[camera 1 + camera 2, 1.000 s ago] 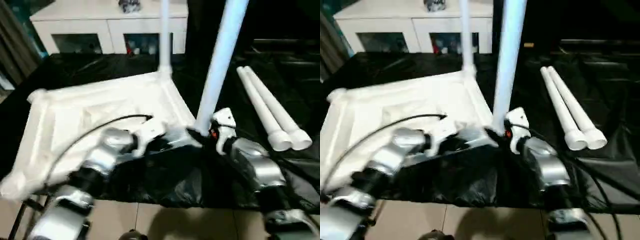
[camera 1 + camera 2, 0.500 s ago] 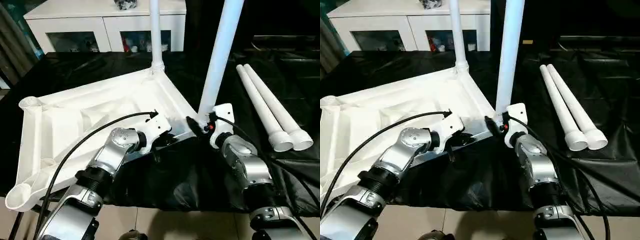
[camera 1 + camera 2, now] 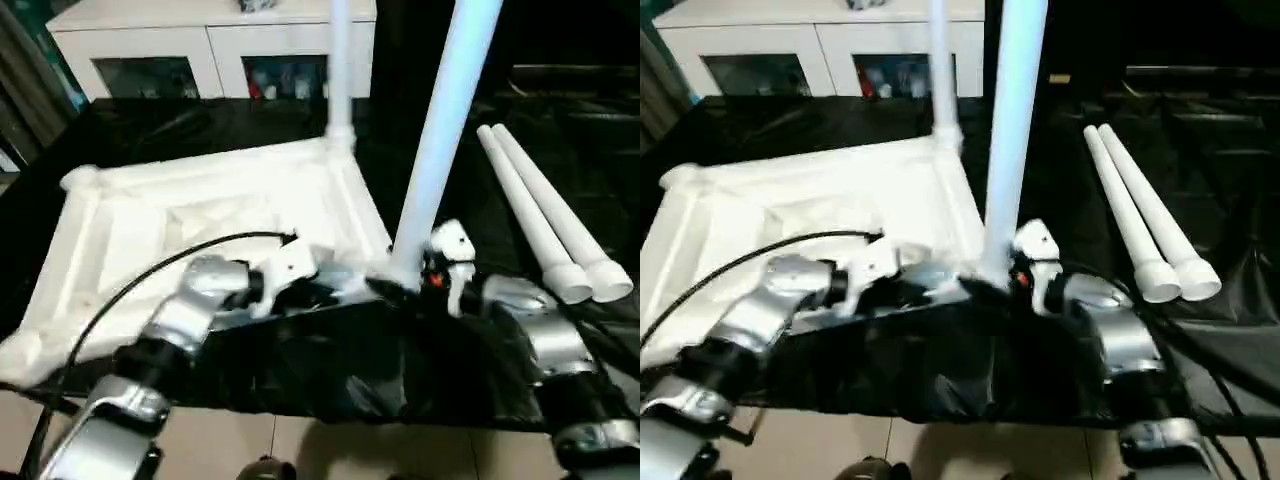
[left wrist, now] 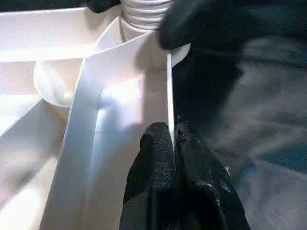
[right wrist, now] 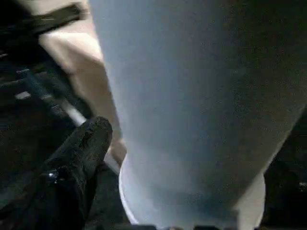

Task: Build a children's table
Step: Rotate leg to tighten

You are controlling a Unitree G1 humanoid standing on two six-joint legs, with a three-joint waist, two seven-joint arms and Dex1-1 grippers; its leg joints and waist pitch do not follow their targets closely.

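Note:
The white table top [image 3: 180, 200] lies ribbed side up on the black cloth. One white leg [image 3: 338, 60] stands upright in its far corner socket. A second leg [image 3: 440, 130] stands in the near right corner socket, with my right gripper [image 3: 405, 275] shut around its base; in the right wrist view the leg [image 5: 201, 96] rises beside one black finger [image 5: 81, 148]. My left gripper [image 3: 330, 285] is shut on the top's thin rim wall [image 4: 91, 120] just beside that socket, fingertips [image 4: 160, 143] pinching the edge. Two more legs [image 3: 545, 235] lie side by side on the right.
A white cabinet with glass doors [image 3: 210, 50] stands behind the black-draped table [image 3: 300, 370]. The table's front edge drops to a tiled floor [image 3: 300, 450]. A black cable [image 3: 170, 265] arcs over my left forearm.
The head view has shifted and tilted. Both grips stay the same: left on the rim wall, right on the upright leg at the near corner.

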